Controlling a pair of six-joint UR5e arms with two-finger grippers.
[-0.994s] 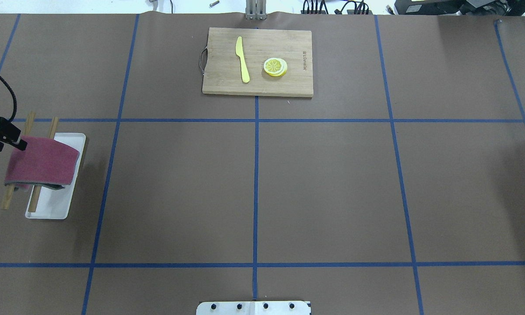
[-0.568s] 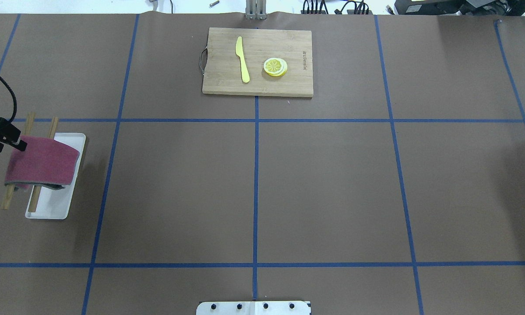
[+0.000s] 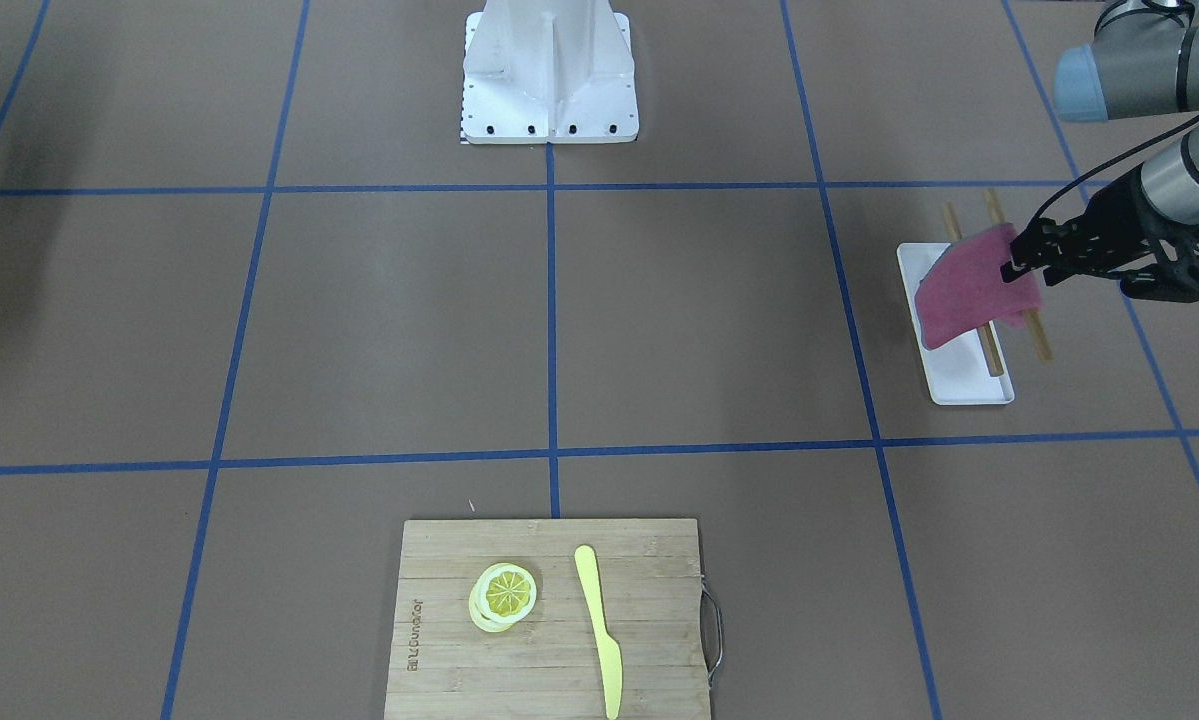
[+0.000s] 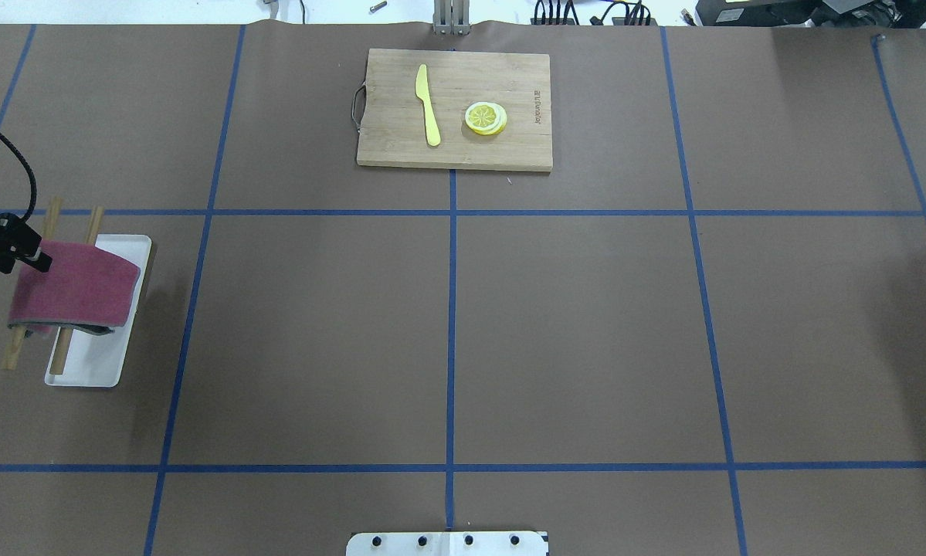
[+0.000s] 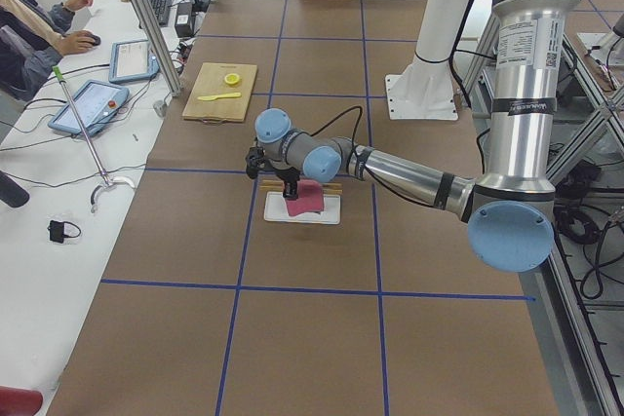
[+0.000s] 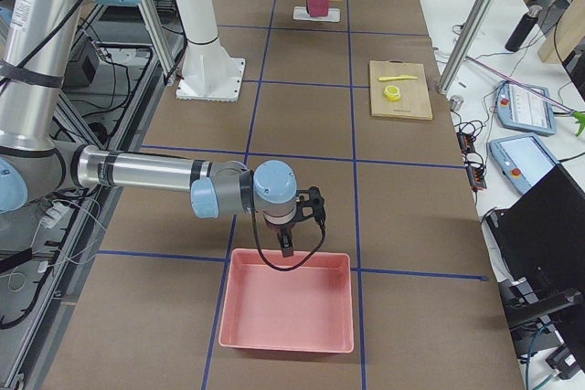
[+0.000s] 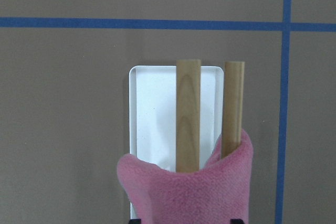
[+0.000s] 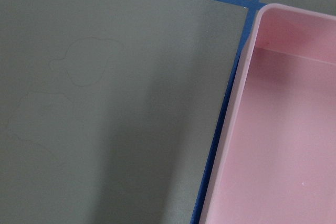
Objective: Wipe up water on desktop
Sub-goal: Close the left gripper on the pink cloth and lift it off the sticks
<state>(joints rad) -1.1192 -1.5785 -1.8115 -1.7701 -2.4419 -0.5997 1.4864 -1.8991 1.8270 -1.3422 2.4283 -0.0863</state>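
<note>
desktop [image 4: 571,324], brown with blue tape lines, lies flat beneath a white tray [image 4: 96,364] at its left end. left gripper [image 4: 39,259] pinches the edge of a pink cloth [image 4: 76,289] draped over two wooden sticks [image 4: 58,357] that lie across the tray. right gripper [image 6: 286,246], well apart from the tray, hangs over a pink bin [image 6: 288,312]. it is not possible to tell whether its fingers are spread or pressed together.

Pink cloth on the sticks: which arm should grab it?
Left. The left pincer sits at the pink cloth's edge, over the white tray; the right pincer hangs at the desktop's other end, by the pink bin.
</note>
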